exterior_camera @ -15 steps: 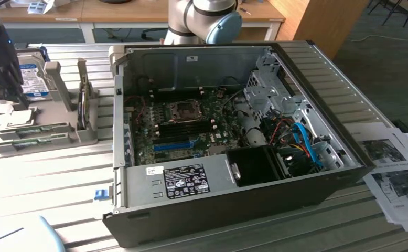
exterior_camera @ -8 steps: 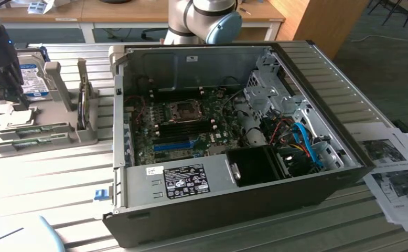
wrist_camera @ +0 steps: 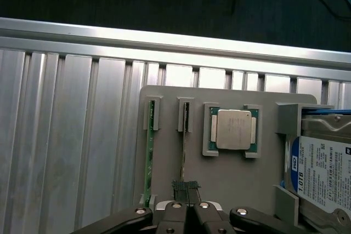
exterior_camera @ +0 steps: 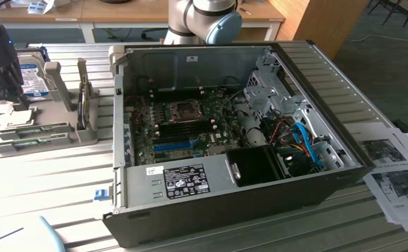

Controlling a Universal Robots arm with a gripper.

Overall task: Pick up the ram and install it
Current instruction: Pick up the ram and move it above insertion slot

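Note:
Two rams stand on edge in a grey holder [wrist_camera: 230, 184]: one ram [wrist_camera: 148, 157] shows its green board, the other ram [wrist_camera: 184, 152] is a thin dark line nearer the CPU. My gripper [wrist_camera: 186, 191] is above this second stick, its ribbed fingertips [wrist_camera: 179, 189] pressed together above its edge. In the exterior view the black gripper [exterior_camera: 11, 97] hangs over the holder at the exterior view's left, and green rams [exterior_camera: 42, 129] lie below it. The open PC case [exterior_camera: 211, 58] holds the motherboard with its black memory slots [exterior_camera: 190, 126].
A silver CPU [wrist_camera: 235, 129] sits in a bracket beside the sticks. A blue-labelled hard drive [wrist_camera: 323, 173] stands past it. The ribbed metal table [wrist_camera: 71, 135] ends at a rail near the holder. Printed sheets [exterior_camera: 396, 173] lie at the exterior view's right.

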